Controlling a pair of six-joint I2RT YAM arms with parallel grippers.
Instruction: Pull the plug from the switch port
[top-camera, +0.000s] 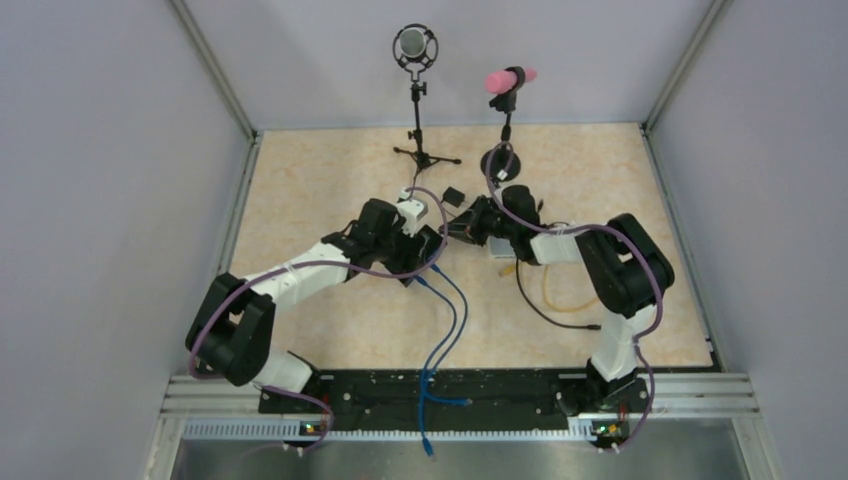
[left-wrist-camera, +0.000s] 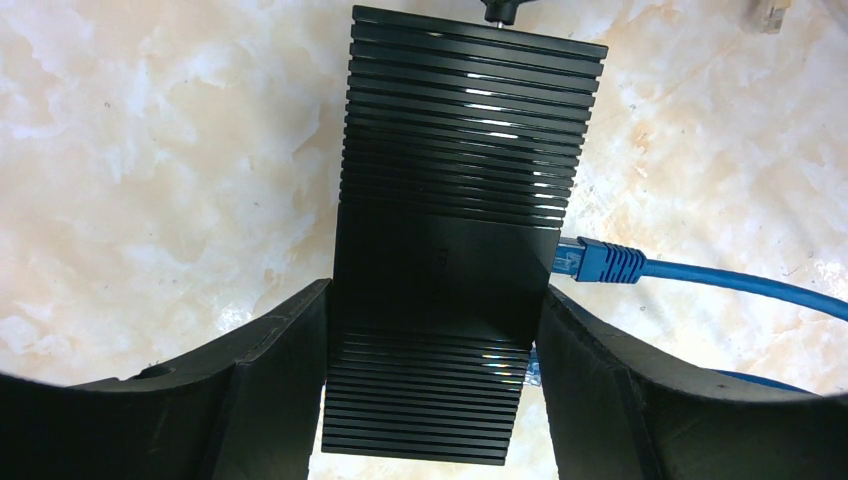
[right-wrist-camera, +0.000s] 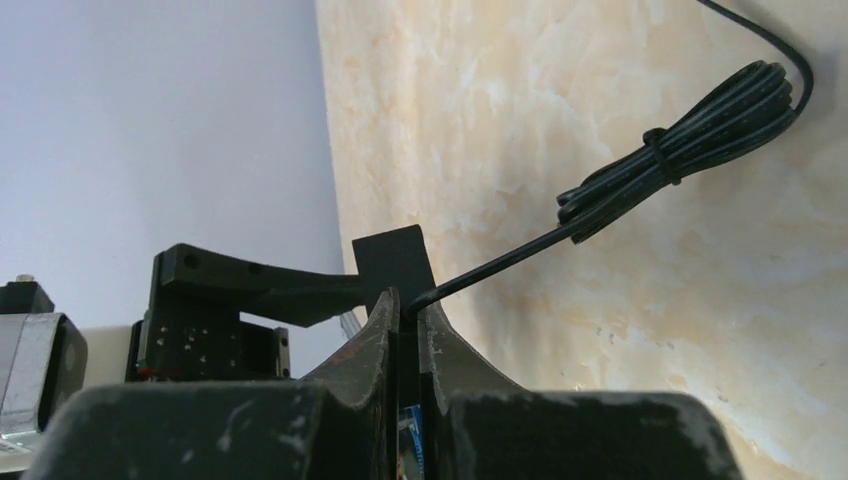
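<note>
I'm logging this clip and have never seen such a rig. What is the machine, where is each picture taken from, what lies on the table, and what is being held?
These are two robot arms bolted at the table's near edge. The overhead picture looks down on both, the left arm and the right arm. The other two pictures come from a camera on each wrist. In the left wrist view, the left fingers clamp a ribbed black switch, with a blue plug at its side. In the right wrist view, the right fingers are shut on a thin black cable. Also on the table are two microphones on stands, one grey and one pink, and a yellow cable.
</note>
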